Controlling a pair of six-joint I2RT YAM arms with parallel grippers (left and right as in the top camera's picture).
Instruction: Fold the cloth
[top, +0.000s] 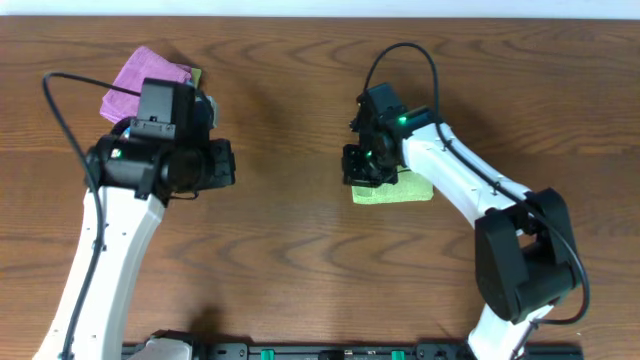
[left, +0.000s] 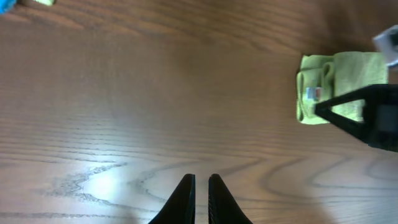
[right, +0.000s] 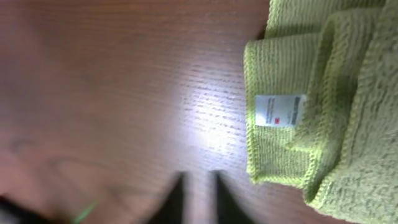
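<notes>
The cloth (top: 395, 190) sits folded right of the tabletop's (top: 290, 250) centre, left and right jaws pinched narrow and empty, so I'd raise the right arm (top: 450, 165) straight up without snagging its tagged edge.

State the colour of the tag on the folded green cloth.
White tag with a small red mark; the right wrist view shows it best.
</notes>
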